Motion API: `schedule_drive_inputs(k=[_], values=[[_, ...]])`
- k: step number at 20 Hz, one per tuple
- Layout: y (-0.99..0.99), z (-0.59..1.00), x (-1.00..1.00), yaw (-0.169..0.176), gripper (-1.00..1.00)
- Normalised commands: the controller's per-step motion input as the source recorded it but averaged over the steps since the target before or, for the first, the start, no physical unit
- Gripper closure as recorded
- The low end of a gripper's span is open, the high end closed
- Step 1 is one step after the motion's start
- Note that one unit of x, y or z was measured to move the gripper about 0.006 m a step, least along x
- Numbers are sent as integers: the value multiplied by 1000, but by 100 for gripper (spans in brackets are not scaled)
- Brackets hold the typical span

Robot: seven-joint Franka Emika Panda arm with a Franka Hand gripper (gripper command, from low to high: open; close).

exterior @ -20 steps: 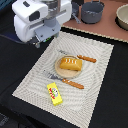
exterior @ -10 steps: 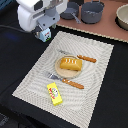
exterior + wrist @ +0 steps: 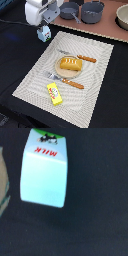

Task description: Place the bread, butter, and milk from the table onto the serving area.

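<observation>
The milk [image 3: 44, 34], a small white and light-blue carton, stands on the black table just off the far-left corner of the serving area [image 3: 95, 85]. My gripper [image 3: 44, 25] hangs right above it and looks open. In the wrist view the milk [image 3: 44, 173] shows left of centre with no fingers on it. The bread [image 3: 70, 63] lies on the round plate [image 3: 60, 72] at the mat's centre. The butter [image 3: 54, 93] lies on the mat near its front edge.
Two orange-handled utensils lie on the mat, one [image 3: 86, 58] behind the plate and one [image 3: 70, 82] in front. A brown board at the back holds two grey pots [image 3: 69, 10] [image 3: 92, 11]. A bowl [image 3: 122, 15] stands at the exterior view's far right.
My gripper has shifted over the milk. The bread, butter and milk have not moved.
</observation>
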Motion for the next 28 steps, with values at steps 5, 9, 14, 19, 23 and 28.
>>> schedule_drive_inputs(k=[5,9,14,19,23,28], values=[[34,-351,-515,1,-100],[0,-306,-451,-36,-100],[50,-279,-343,-27,-100],[212,-173,-119,-29,-100],[136,-241,-112,-34,-100],[81,-267,-149,-46,-100]])
